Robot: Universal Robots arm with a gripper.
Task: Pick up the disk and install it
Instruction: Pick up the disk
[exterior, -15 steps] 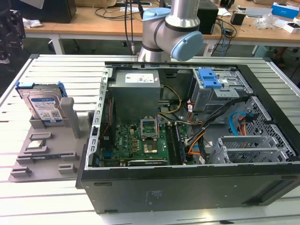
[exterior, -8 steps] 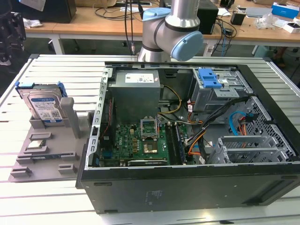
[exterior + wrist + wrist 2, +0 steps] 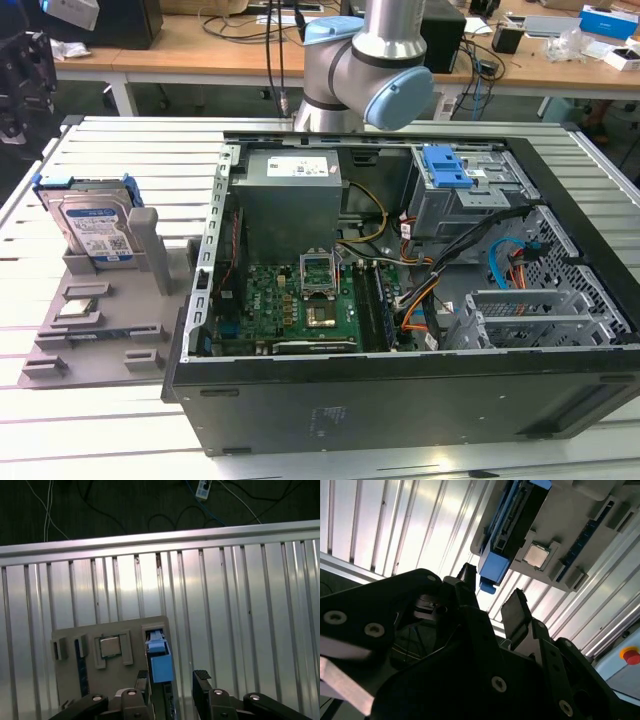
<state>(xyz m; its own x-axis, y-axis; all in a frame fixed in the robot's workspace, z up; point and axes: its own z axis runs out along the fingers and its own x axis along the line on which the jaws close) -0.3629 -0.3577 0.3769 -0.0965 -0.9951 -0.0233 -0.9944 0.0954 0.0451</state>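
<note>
The disk [image 3: 93, 222], a flat silver metal rectangle in a blue plastic frame, is shown standing on edge in a slot of a grey moulded holder [image 3: 110, 325]. The holder rests on the ribbed aluminium table [image 3: 140, 150], to the exterior view's left of the open computer case [image 3: 400, 400]. A white-and-blue barcode label is carried on the disk's face. In both wrist views the gripper [image 3: 172, 676] is seen with its black fingers [image 3: 517, 600] spread and nothing held. It is poised over the disk's blue end [image 3: 160, 666], apart from it. A small square chip [image 3: 110, 646] is seated just beside the disk.
</note>
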